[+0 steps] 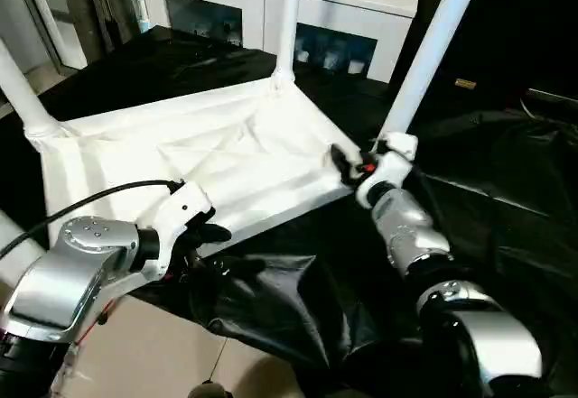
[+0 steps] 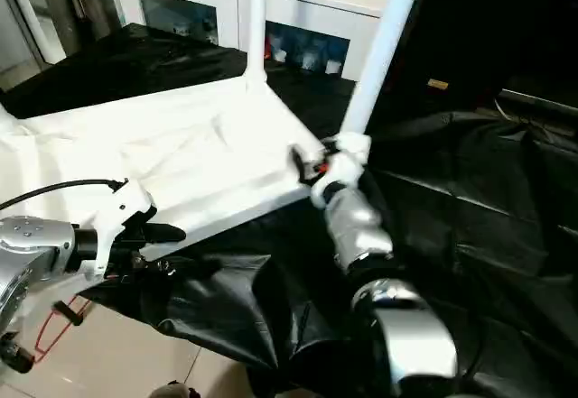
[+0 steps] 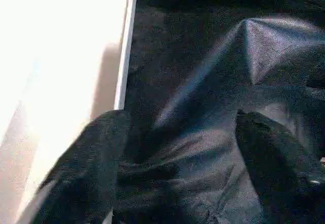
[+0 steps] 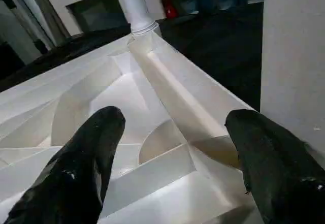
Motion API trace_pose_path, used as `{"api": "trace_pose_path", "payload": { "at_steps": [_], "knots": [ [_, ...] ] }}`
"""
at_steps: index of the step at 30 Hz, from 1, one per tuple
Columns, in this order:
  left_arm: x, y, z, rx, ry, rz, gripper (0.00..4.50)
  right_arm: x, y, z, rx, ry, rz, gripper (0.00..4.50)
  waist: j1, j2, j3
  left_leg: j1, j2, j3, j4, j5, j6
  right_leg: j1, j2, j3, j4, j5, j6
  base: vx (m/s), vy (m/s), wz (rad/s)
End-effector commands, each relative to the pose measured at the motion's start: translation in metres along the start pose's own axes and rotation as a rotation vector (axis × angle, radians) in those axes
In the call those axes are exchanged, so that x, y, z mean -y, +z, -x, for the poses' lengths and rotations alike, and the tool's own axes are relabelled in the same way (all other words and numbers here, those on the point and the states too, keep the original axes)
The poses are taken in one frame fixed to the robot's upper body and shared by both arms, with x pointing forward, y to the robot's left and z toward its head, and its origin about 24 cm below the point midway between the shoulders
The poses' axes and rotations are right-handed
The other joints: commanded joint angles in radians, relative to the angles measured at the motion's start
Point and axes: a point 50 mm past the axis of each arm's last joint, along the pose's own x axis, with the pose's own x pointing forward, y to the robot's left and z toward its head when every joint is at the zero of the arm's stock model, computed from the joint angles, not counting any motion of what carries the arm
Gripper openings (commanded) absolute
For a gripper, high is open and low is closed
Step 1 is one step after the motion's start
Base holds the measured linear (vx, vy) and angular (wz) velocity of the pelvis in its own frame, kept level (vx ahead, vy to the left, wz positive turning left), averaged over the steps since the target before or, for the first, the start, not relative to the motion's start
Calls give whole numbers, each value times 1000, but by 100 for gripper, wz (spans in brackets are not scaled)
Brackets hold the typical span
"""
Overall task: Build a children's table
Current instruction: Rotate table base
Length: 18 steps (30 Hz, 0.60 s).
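We see the tabletop [image 1: 226,159] upside down mid-frame, four legs up; left gripper [image 1: 206,233] and right gripper [image 1: 348,165] both wide, empty, so we should seat the near-left leg [image 1: 16,236] squarely.

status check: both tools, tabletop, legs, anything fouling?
Left tool open at tabletop's near edge, holding nothing. Right tool open by the near-right leg. Tabletop underside up, four legs standing in sockets. Black sheet bunched under the near edge.
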Motion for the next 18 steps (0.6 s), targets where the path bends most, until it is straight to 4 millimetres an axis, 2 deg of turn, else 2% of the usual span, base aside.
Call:
{"api": "trace_pose_path", "payload": {
  "at_steps": [1, 2, 6, 7, 9, 10, 11, 13, 14, 15, 17, 18],
  "knots": [
    [-4, -2, 6, -17, 52, -11, 412, 20, 15, 2, 53, -96, 0, 370, -7, 21, -69, 15, 13, 5, -62, -208, -30, 49, -49, 43, -53, -83, -196, 0, 0, 0],
    [-6, -3, 6, -22, 74, -25, 424, 29, 23, 3, 69, -131, 3, 370, -6, 21, -67, 15, 14, 5, -62, -220, -30, 47, -49, 44, -55, -99, -194, 0, 0, 0],
    [-7, -3, 6, -20, 82, -29, 440, 38, 30, 4, 76, -160, 22, 370, -3, 22, -66, 17, 14, 5, -62, -242, -34, 44, -47, 43, -55, -125, -192, 0, 0, 0],
    [-8, -3, 7, -12, 91, -30, 440, 37, 32, 4, 66, -120, 57, 370, -2, 23, -66, 19, 14, 5, -60, -251, -36, 41, -46, 43, -57, -136, -190, 0, 0, 0],
    [-9, -1, 7, 14, 105, -28, 440, 29, 30, 3, 37, -14, 90, 370, 2, 22, -66, 15, 13, 5, -59, -250, -34, 44, -46, 44, -56, -138, -188, 0, 0, 0],
    [-9, 0, 7, 16, 105, -27, 440, 28, 29, 2, 35, -7, 92, 370, 1, 17, -66, 9, 13, 3, -59, -242, -29, 48, -47, 43, -55, -137, -187, 0, 0, 0],
    [-9, 3, 6, 54, 105, -16, 440, 15, 23, 0, -4, 109, 119, 370, -6, 14, -67, 6, 13, 3, -59, -240, -24, 51, -49, 43, -55, -141, -190, 0, 0, 0],
    [-8, 5, 5, 75, 101, -5, 440, 8, 21, -2, -21, 153, 147, 370, -7, 13, -66, 4, 13, 2, -59, -237, -20, 50, -50, 43, -56, -148, -196, 0, 0, 0],
    [-6, 6, 4, 97, 102, 4, 440, 2, 21, -4, -26, 167, 179, 370, -12, 9, -67, 2, 13, 1, -59, -228, -18, 52, -51, 43, -56, -151, -201, 0, 0, 0],
    [-6, 6, 4, 97, 102, 4, 440, 2, 21, -4, -26, 167, 179, 370, -13, 11, -68, 2, 14, 0, -58, -223, -20, 52, -52, 43, -53, -149, -205, 0, 0, 0],
    [-2, 7, 0, 149, 123, 17, 440, -6, 27, -10, -4, 143, 187, 370, -21, 3, -69, 3, 16, 2, -56, -204, -11, 51, -53, 43, -50, -131, -218, 0, 0, 0],
    [-2, 7, 0, 149, 123, 17, 440, -6, 27, -10, -4, 143, 187, 370, -21, 3, -69, 3, 16, 2, -56, -204, -11, 51, -53, 43, -50, -131, -218, 0, 0, 0]
  ]
}}
